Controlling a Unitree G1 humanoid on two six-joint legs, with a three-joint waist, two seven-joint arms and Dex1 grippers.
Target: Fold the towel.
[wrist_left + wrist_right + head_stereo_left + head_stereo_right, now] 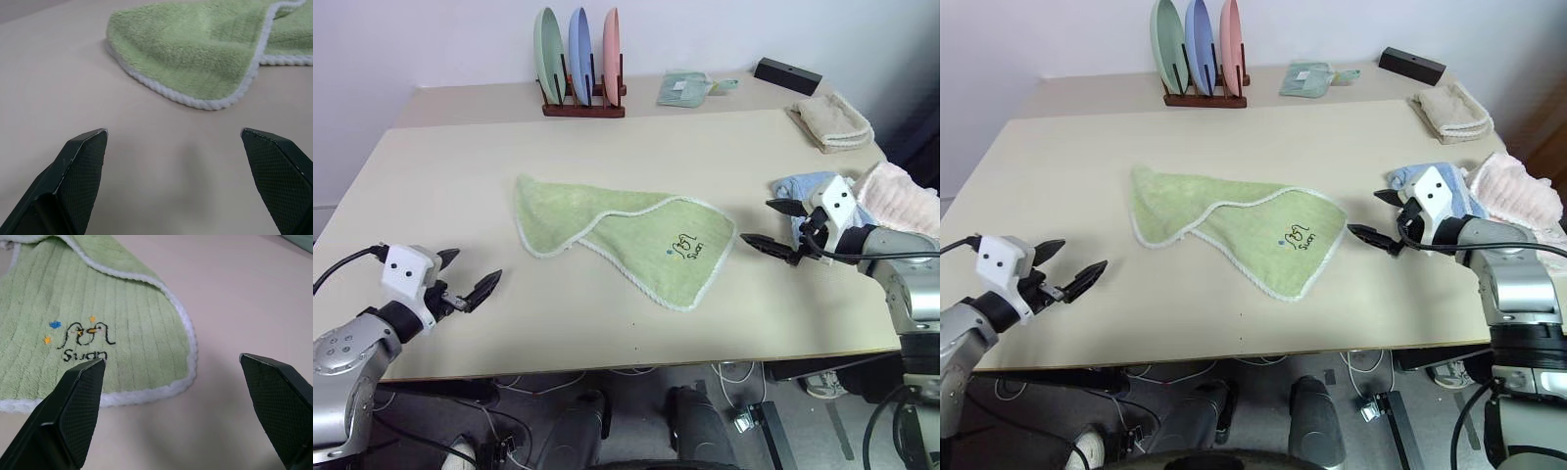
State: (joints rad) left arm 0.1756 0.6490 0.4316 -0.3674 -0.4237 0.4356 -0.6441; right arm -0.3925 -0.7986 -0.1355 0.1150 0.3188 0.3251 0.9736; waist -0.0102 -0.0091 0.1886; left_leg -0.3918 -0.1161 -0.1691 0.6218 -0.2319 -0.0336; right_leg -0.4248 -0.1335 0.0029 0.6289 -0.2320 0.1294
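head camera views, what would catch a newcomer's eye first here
The light green towel lies rumpled mid-table, one edge flopped over, its embroidered logo facing up toward the right. An open gripper flanks it on each side: the left gripper near the front edge, the right gripper beside the logo corner.

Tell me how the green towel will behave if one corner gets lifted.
The green towel likely droops limp: it already lies rumpled, one part lapped over another. Its fluffy pile probably grips rather than slips. It looks thin, so probably light.
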